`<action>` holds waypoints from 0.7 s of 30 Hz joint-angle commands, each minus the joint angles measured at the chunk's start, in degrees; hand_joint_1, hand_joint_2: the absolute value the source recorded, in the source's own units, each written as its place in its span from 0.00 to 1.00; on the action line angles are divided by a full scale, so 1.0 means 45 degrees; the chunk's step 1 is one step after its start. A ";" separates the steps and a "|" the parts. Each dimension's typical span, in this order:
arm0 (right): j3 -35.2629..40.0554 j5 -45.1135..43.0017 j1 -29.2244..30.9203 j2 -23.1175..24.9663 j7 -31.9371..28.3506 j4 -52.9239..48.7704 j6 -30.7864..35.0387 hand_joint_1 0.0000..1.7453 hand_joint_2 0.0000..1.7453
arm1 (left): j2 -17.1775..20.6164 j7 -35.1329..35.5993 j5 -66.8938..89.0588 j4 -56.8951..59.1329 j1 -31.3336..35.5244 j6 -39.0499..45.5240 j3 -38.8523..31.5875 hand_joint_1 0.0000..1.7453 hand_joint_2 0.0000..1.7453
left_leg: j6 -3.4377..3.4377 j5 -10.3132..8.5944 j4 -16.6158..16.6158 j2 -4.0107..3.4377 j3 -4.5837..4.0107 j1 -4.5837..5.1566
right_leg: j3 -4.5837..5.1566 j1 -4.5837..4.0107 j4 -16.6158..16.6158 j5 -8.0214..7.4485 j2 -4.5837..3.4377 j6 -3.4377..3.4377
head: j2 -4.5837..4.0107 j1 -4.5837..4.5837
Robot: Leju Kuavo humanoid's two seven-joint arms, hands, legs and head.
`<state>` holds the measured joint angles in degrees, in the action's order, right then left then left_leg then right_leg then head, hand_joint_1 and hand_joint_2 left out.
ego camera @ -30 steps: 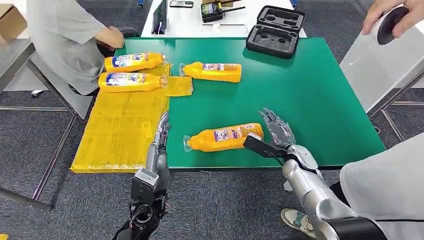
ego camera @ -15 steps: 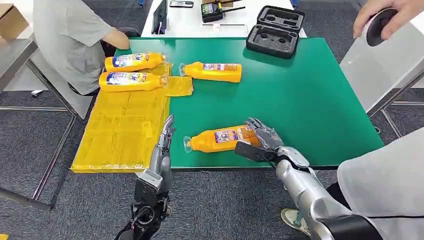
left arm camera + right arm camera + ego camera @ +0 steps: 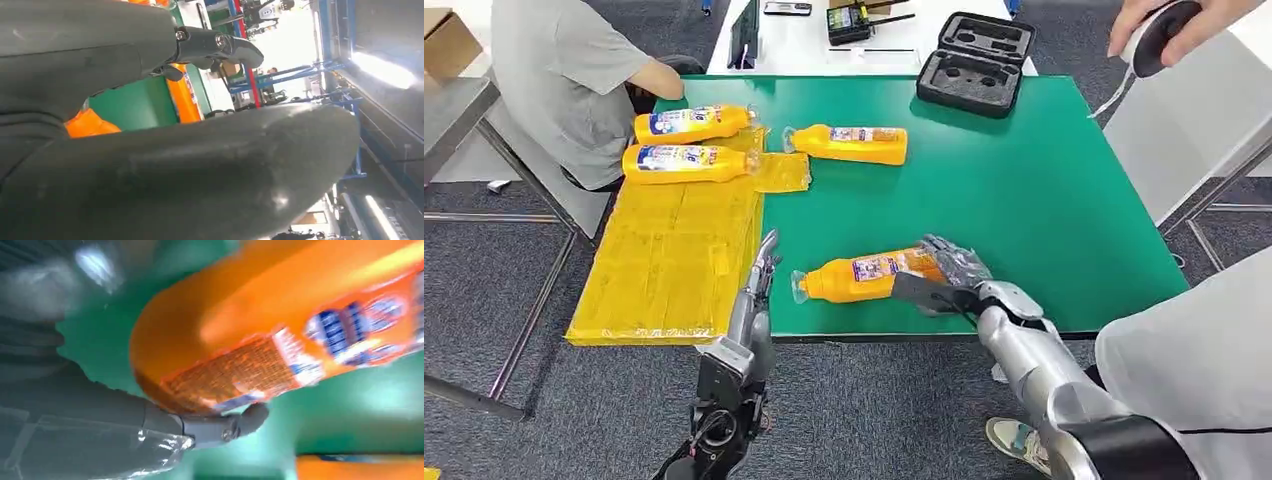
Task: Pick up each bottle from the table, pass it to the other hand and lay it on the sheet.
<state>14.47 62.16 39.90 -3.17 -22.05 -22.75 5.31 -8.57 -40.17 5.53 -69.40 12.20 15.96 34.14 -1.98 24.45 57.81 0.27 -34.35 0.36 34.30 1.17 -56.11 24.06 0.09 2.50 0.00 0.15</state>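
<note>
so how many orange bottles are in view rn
4. Two bottles lie on the yellow sheet, one on the green table beside it, one at the right hand.

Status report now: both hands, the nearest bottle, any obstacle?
Right hand closing around base of nearest bottle, bottle flat on table. Left hand open, waiting beside sheet. No obstacle between.

We see a green bench (image 3: 1044,190), a translucent yellow sheet (image 3: 669,260), orange bottles (image 3: 864,277) with blue, white and red labels, a black foam-lined case (image 3: 976,62), grey carpet (image 3: 484,270), silver arms with dark fingers (image 3: 946,262)
</note>
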 commanded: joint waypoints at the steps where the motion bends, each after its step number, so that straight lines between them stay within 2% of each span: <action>1: 0.0963 0.0215 0.1308 -0.0155 0.0023 0.0964 0.0336 0.00 1.00 | 0.0011 0.0038 -0.0070 0.0909 0.0590 0.0072 0.0383 0.00 0.00 | 0.0028 0.0031 0.0018 -0.0030 0.0036 -0.0009 | -0.0032 -0.0011 -0.0013 0.0020 -0.0025 -0.0027 | 0.0000 0.0005; 3: 0.1054 0.0232 0.1410 0.0038 -0.0017 0.0964 0.0767 0.00 1.00 | -0.0009 0.0038 -0.0015 0.0929 0.0606 0.0283 0.0370 0.00 0.00 | 0.0025 0.0023 0.0010 -0.0021 0.0033 -0.0004 | -0.0027 -0.0007 -0.0009 0.0018 -0.0015 -0.0024 | 0.0000 0.0005; 16: 0.1114 0.0152 0.1167 0.0116 0.0189 0.1147 0.0773 0.00 1.00 | 0.0219 0.0038 -0.0002 0.0789 0.0456 0.0513 0.0553 0.00 0.00 | 0.0029 0.0025 0.0001 -0.0020 0.0054 -0.0020 | -0.0053 -0.0022 0.0007 0.0015 -0.0015 -0.0028 | 0.0000 0.0010; 21: 0.0532 -0.0759 0.1184 0.0273 -0.0411 0.1247 -0.0225 0.00 1.00 | 0.0187 0.0038 -0.0093 0.0884 0.0542 0.0465 0.0709 0.00 0.00 | 0.0025 0.0021 -0.0003 -0.0018 0.0045 -0.0012 | -0.0042 -0.0013 0.0004 0.0015 -0.0014 -0.0024 | 0.0000 0.0010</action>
<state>17.57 62.31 42.85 -2.97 -21.75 -21.16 8.41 -9.20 -40.17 5.46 -68.59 12.58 18.36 34.36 -1.98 24.45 57.82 0.26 -34.36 0.36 34.30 1.17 -56.11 24.06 0.08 2.51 0.00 0.20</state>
